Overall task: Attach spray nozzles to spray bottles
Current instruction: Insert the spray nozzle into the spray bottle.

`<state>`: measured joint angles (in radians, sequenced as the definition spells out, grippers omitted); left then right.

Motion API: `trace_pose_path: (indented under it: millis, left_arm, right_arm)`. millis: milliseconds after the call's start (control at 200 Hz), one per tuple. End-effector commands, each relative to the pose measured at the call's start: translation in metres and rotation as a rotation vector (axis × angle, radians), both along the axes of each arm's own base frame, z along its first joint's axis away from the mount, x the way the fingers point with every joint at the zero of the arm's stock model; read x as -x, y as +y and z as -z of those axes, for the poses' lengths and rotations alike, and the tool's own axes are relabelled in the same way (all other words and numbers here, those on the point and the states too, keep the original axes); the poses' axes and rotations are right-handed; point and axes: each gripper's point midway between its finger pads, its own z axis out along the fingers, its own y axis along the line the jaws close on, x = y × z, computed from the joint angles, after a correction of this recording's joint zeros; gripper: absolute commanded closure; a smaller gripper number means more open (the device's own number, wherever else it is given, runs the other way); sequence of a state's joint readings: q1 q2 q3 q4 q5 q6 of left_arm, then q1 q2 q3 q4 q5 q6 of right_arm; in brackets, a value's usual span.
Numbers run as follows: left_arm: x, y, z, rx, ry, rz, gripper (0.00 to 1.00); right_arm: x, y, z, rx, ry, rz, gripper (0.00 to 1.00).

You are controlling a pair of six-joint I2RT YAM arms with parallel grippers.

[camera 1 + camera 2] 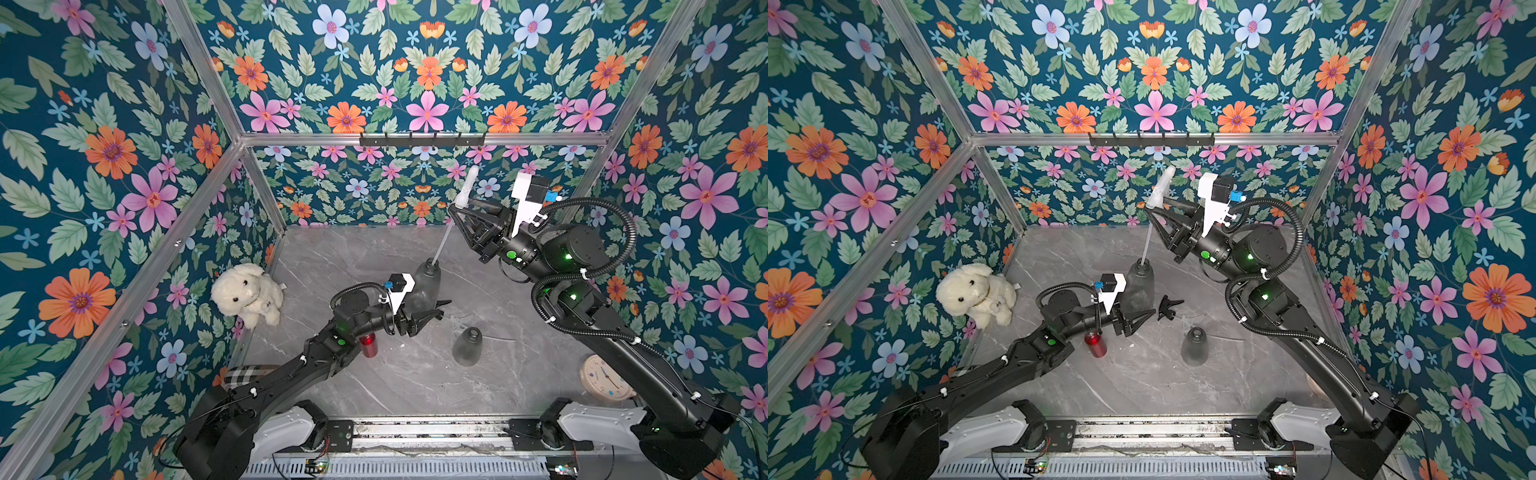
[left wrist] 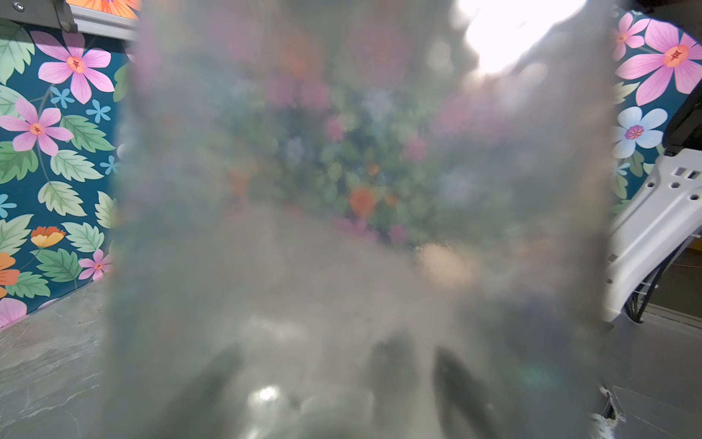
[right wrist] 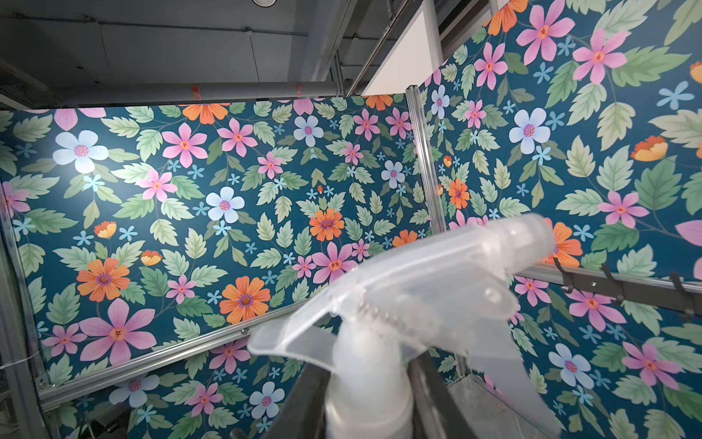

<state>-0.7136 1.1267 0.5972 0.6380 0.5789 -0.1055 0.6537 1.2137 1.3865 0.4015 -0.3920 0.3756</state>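
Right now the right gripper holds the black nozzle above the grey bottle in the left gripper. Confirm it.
Not black. The right gripper holds the whitish nozzle, plain in the right wrist view; the black nozzle lies on the table. The rest stands: it is above the grey bottle in the left gripper.

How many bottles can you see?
3: a grey bottle gripped by the left end effector, a second grey bottle standing free mid-table, a red bottle beside the left arm.
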Motion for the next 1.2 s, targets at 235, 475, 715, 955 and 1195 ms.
trace_pose_path:
  millis: [235, 475, 715, 955, 1195]
  left_arm:
    - [0.007, 0.000, -0.017, 0.034, -0.051, 0.030, 1.00]
    - [0.005, 0.005, -0.024, 0.049, -0.071, -0.001, 1.00]
    - [0.006, 0.008, -0.040, 0.074, -0.102, -0.014, 1.00]
    - [0.007, 0.009, -0.048, 0.095, -0.112, -0.017, 1.00]
    - [0.009, 0.013, -0.057, 0.115, -0.121, -0.022, 1.00]
  right_arm:
    - [0.007, 0.001, 0.000, -0.016, -0.009, -0.014, 0.76]
    - [0.007, 0.006, 0.009, 0.000, 0.042, -0.050, 0.76]
    - [0.013, 0.030, 0.051, 0.091, 0.128, -0.117, 0.73]
    - [0.018, 0.038, 0.079, 0.130, 0.165, -0.173, 0.72]
    - [0.025, 0.040, 0.087, 0.145, 0.141, -0.208, 0.71]
